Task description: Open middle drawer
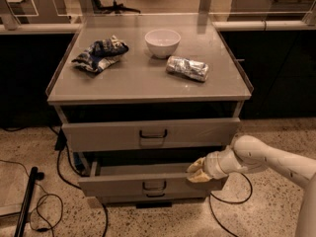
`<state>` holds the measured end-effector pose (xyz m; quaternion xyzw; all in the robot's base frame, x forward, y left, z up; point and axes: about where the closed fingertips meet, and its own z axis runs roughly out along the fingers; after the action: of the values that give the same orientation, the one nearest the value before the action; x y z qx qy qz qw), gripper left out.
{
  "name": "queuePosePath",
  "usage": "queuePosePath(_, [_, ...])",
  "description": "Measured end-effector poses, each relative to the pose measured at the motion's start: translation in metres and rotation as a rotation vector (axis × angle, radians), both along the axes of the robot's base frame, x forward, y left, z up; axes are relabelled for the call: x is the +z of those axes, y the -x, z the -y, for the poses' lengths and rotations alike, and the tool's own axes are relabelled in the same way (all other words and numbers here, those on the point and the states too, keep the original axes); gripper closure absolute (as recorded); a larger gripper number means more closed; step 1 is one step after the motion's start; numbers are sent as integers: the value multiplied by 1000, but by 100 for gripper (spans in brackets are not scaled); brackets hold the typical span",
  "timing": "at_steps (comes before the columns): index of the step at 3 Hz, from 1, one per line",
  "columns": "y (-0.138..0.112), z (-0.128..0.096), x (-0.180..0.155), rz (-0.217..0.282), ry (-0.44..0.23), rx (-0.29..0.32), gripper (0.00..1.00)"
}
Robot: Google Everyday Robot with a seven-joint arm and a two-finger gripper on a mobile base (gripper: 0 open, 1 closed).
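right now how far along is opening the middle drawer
Done: the middle drawer juts out past the front of the top drawer, with a strip of its tray showing. In hand: the claw sits at the right top edge of its front panel. Left: probably no more pulling, though most of the tray lies under the top drawer.

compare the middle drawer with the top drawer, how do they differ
The middle drawer stands pulled forward, a strip of its tray showing; the top drawer sits further back with no inside showing. The top drawer's front panel is taller, the middle drawer's lower. The gripper is at the middle drawer's right end; nothing touches the top drawer. Both are grey, each with a small dark loop handle at centre.
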<state>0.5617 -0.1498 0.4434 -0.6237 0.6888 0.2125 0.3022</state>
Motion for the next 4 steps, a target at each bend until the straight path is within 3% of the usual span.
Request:
queuePosePath(1, [0,0,0,0,0,0,100])
queuePosePath(2, [0,0,-1,0,0,0,82])
queuePosePath(4, [0,0,-1,0,0,0,36])
